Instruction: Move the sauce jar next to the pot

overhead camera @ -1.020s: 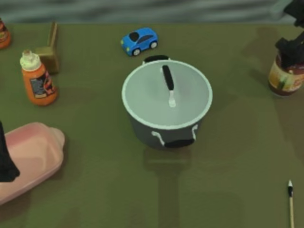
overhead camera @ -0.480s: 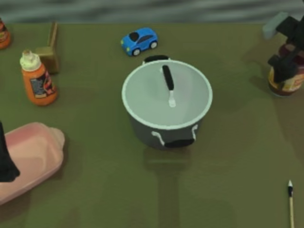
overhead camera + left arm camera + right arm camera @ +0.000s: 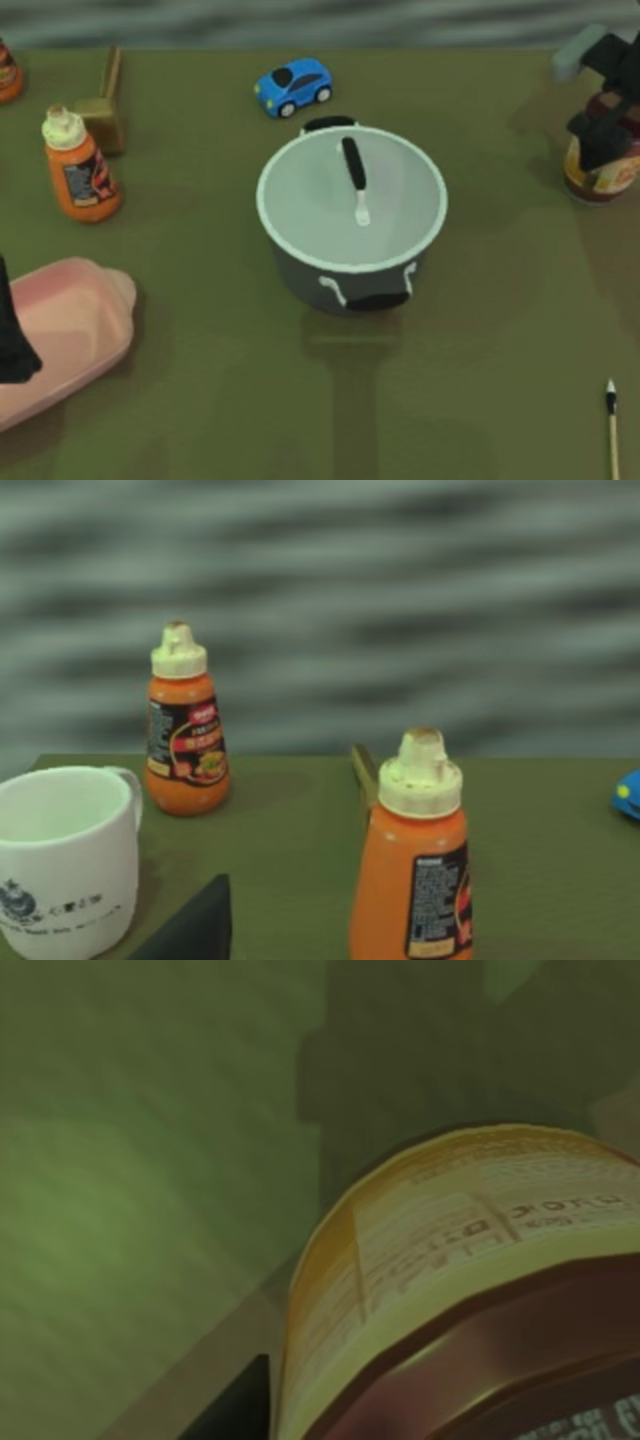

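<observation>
The sauce jar [image 3: 600, 178], with its dark red lid and yellow-and-red label, stands at the table's far right edge. My right gripper [image 3: 600, 135] is down over it, shut on the sauce jar. In the right wrist view the jar [image 3: 450, 1260] fills the lower right and a black fingertip [image 3: 245, 1405] presses against its label; the other finger is hidden. The big dark grey pot [image 3: 350, 215] with its pale lid and black bar handle sits mid-table, well left of the jar. My left gripper [image 3: 12, 345] stays parked at the left edge, open.
An orange squeeze bottle [image 3: 80, 165], a wooden mallet [image 3: 104, 105] and a blue toy car [image 3: 293, 87] stand at the back left. A pink container [image 3: 60, 330] lies front left and a thin brush [image 3: 611, 430] front right. A white mug [image 3: 60, 855] shows in the left wrist view.
My right arm has dropped lower over the sauce jar, so its fingers now sit beside the jar's body. The jar, the pot and the left arm have stayed put.
</observation>
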Action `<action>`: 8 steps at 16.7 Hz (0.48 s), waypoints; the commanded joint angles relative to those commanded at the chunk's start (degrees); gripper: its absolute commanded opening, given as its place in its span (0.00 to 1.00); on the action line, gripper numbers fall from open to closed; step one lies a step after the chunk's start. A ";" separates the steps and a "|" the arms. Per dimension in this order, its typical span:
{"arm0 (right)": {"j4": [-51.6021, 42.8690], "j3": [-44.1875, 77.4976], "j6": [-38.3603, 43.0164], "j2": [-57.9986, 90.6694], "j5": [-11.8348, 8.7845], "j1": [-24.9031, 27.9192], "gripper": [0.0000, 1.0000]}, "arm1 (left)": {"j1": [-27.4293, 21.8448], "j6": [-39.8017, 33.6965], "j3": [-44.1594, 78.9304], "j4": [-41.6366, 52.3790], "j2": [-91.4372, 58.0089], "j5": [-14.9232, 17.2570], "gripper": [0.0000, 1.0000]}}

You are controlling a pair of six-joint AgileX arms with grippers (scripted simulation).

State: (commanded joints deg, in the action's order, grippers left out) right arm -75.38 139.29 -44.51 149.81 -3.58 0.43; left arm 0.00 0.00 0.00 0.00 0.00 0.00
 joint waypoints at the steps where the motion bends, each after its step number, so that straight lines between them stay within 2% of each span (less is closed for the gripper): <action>1: 0.00 0.00 0.00 0.00 0.00 0.00 0.55 | 0.00 0.00 0.00 0.00 0.00 0.00 1.00; 8: 0.00 0.00 0.00 0.00 0.00 0.00 0.02 | 0.00 0.00 0.00 0.00 0.00 0.00 1.00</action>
State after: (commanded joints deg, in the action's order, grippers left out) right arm -75.38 139.29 -44.51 149.81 -3.58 0.43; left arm 0.00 0.00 0.00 0.00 0.00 0.00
